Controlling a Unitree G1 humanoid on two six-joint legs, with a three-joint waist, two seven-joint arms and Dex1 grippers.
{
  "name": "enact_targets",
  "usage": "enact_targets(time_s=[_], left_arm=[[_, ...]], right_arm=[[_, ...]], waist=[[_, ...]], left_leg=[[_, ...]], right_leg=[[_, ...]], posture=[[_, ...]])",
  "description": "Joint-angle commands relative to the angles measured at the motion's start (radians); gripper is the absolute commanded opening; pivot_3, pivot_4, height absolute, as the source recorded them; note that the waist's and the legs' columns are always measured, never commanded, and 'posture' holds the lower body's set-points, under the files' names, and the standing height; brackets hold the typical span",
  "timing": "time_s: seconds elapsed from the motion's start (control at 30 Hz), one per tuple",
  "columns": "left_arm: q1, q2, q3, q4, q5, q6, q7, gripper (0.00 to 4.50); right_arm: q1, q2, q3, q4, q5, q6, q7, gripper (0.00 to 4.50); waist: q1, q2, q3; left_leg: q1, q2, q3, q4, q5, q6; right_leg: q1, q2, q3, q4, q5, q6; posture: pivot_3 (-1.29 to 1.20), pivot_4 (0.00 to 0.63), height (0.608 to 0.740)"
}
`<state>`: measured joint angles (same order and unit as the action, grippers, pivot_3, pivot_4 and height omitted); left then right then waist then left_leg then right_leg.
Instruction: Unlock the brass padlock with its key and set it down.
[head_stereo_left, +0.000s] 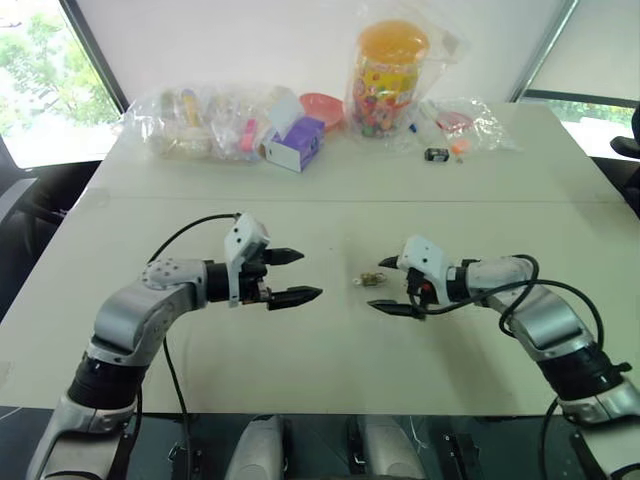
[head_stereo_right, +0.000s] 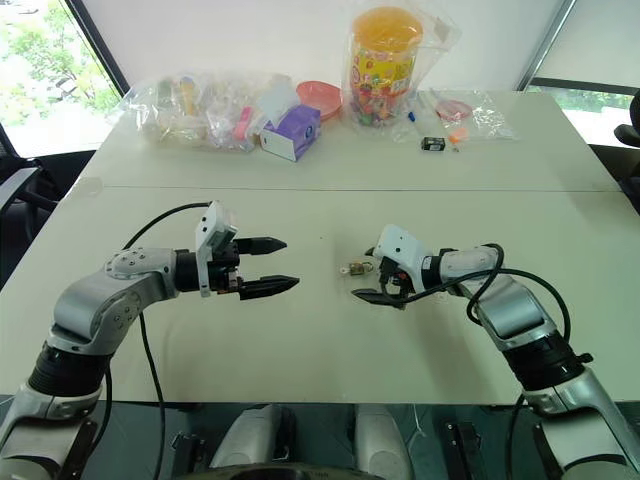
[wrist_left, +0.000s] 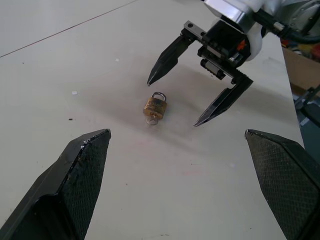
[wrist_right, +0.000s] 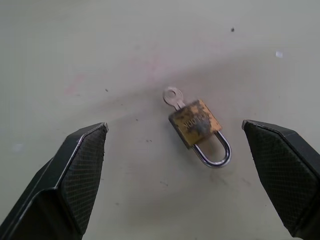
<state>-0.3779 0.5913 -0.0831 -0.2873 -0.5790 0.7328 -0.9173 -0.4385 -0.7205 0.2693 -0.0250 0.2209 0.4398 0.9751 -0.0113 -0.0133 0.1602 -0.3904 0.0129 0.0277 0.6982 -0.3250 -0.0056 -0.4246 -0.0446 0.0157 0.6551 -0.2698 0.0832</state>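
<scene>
The small brass padlock (wrist_right: 196, 124) lies flat on the white table (head_stereo_left: 330, 340), between my two grippers. Its silvery shackle (wrist_right: 215, 152) looks seated in the body. A little silver key (wrist_right: 173, 96) sticks out of the end opposite the shackle. My right gripper (head_stereo_left: 380, 287) hovers just right of the padlock, open, with one finger on each side of it and neither touching. My left gripper (head_stereo_left: 311, 274) is open too, pointing right toward the padlock from a short way off, and nothing is between its fingers (wrist_left: 82, 165).
Along the table's far edge sit clear bags of toys (head_stereo_left: 190, 120), a purple and white box (head_stereo_left: 295, 143), a red bowl (head_stereo_left: 322, 108), a bagged jar with an orange lid (head_stereo_left: 390, 75) and a small black box (head_stereo_left: 435, 154).
</scene>
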Motion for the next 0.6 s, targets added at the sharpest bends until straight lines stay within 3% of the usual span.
enact_targets(time_s=[0.03, 0.37, 0.47, 0.6], left_arm=[[-0.005, -0.002, 0.013, -0.038, -0.001, -0.017, 0.013, 4.5], [-0.005, -0.002, 0.011, -0.033, 0.007, -0.03, 0.02, 4.5], [0.002, 0.0, 0.014, -0.04, 0.005, -0.03, 0.026, 4.5], [0.011, 0.004, 0.017, -0.047, 0.003, -0.032, 0.034, 4.5]], right_arm=[[-0.033, 0.021, 0.003, 0.056, -0.027, -0.058, 0.027, 4.46], [-0.106, 0.098, 0.018, 0.227, -0.084, -0.118, 0.073, 4.46], [-0.109, 0.102, 0.027, 0.263, -0.108, -0.141, 0.088, 3.57], [-0.097, 0.085, 0.053, 0.277, -0.147, -0.168, 0.118, 1.65]], waist=[[0.0, 0.0, 0.0], [-0.003, 0.0, 0.0], [-0.003, 0.0, 0.0], [-0.002, 0.0, 0.0]], left_leg=[[0.0, 0.0, 0.0, 0.0, 0.0, 0.0], [0.001, 0.0, 0.0, 0.0, 0.0, 0.0], [0.001, 0.0, 0.0, 0.0, 0.0, 0.0], [0.001, 0.0, 0.0, 0.0, 0.0, -0.001]], right_leg=[[0.0, 0.0, 0.0, 0.0, 0.0, 0.0], [0.0, -0.001, 0.0, 0.001, 0.0, 0.0], [0.0, -0.001, 0.0, 0.001, 0.0, 0.0], [0.0, -0.001, 0.0, 0.001, 0.0, 0.0]], posture=[[0.0, 0.15, 0.735], [0.0, 0.15, 0.735], [0.0, 0.15, 0.735], [0.0, 0.15, 0.735]])
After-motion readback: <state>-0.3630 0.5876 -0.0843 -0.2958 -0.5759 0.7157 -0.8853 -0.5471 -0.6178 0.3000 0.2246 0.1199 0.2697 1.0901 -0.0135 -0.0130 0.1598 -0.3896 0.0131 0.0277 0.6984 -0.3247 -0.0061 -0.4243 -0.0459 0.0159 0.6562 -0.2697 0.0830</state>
